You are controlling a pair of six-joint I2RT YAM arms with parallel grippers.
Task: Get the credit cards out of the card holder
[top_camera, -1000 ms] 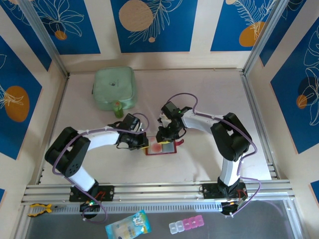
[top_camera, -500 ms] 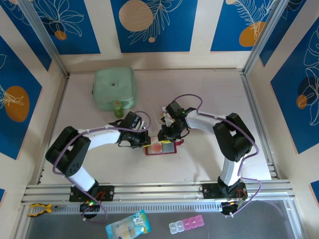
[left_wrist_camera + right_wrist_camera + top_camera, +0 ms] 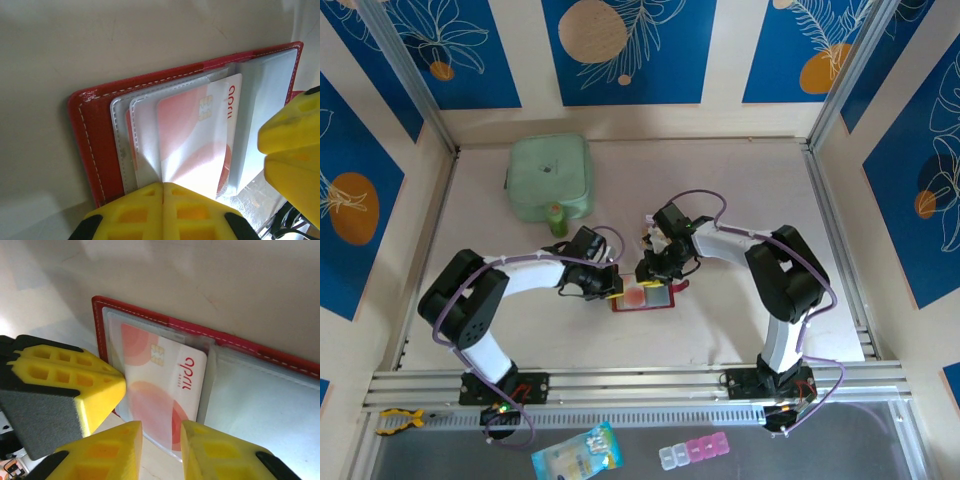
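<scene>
Right gripper [image 3: 161,434] shifted over credit card [image 3: 165,385] inside open card holder [image 3: 265,405].

In the left wrist view, the near edge of the whitish card [image 3: 192,135] and of the clear sleeves [image 3: 142,145] goes under the closed tips of the left gripper [image 3: 163,200]. To the right of this claw, a yellow finger [image 3: 292,145] of the other arm covers part of the second page of the card holder [image 3: 92,145]. In the right wrist view, the card's near edge disappears behind the fingers of the right gripper [image 3: 161,450] and the page to the right of this claw runs out of the picture, so I cannot tell how many cards sit behind the front one.
</scene>
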